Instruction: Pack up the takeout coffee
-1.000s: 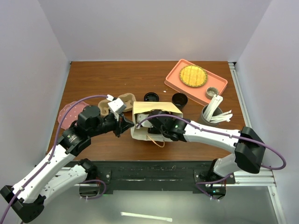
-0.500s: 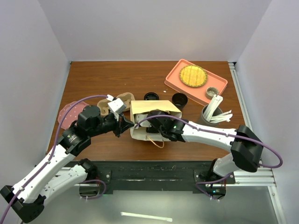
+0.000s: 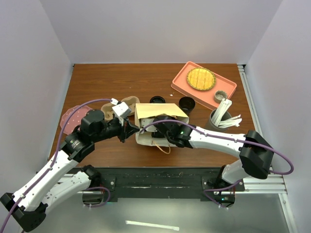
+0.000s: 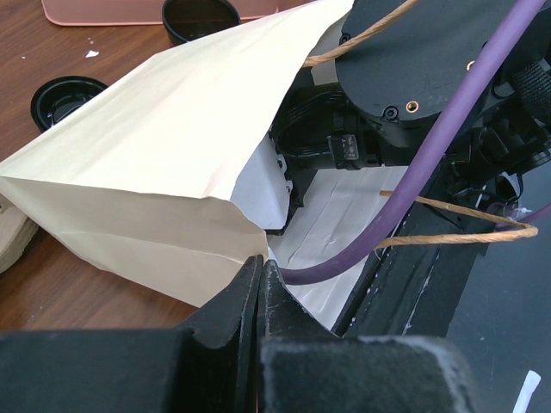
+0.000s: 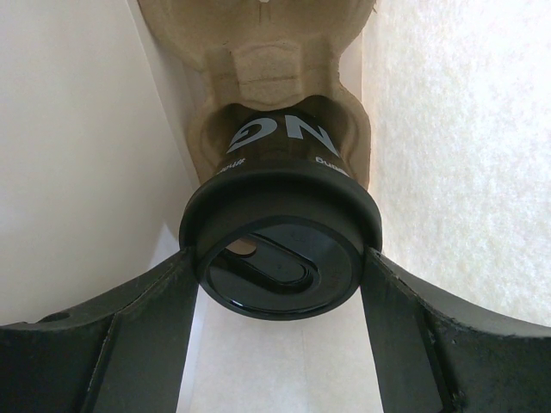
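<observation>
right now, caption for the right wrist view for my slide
Right end effector holds the lidded takeout coffee in a pulp carrier inside the paper bag.

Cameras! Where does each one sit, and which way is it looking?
Top external: above and behind the arms, looking down at the table; both arms show.
Left wrist: on the left arm, looking along the left end effector, shut on the rim of the paper bag, into its mouth.
Right wrist: inside the bag, facing the takeout coffee in the pulp carrier; the right end effector grips its lid.
Shared: the top and left wrist views both show the bag with the right arm inside.
</observation>
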Controlling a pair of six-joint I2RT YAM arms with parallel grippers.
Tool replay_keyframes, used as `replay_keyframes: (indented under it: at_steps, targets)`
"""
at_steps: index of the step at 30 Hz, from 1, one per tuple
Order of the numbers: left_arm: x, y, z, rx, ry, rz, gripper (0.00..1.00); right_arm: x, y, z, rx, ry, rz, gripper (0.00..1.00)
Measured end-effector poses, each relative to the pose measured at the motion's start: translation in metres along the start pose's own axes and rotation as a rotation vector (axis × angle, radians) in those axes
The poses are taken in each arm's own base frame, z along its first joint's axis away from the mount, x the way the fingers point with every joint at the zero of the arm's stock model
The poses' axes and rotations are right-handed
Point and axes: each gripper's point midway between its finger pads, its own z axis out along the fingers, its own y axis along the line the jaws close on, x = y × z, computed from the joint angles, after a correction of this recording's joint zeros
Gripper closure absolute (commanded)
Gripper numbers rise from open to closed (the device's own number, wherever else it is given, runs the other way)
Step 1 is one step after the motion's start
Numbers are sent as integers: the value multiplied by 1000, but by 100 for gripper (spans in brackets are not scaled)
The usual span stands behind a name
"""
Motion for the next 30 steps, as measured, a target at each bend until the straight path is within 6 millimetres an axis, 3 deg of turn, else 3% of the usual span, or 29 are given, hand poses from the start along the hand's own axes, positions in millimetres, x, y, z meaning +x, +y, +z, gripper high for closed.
replay_keyframes:
  at_steps: [2,19,30]
  targets:
    - [0,0,0,0,0,-1,100,0,0,0,0,0,0,22]
    - [-15,-3,2,9,-27,-11,100,3,-4,-9,-24,18,18,7]
    - [-28,-7,4,25,-40,-31,100,5,-5,-21,-74,35,44,7]
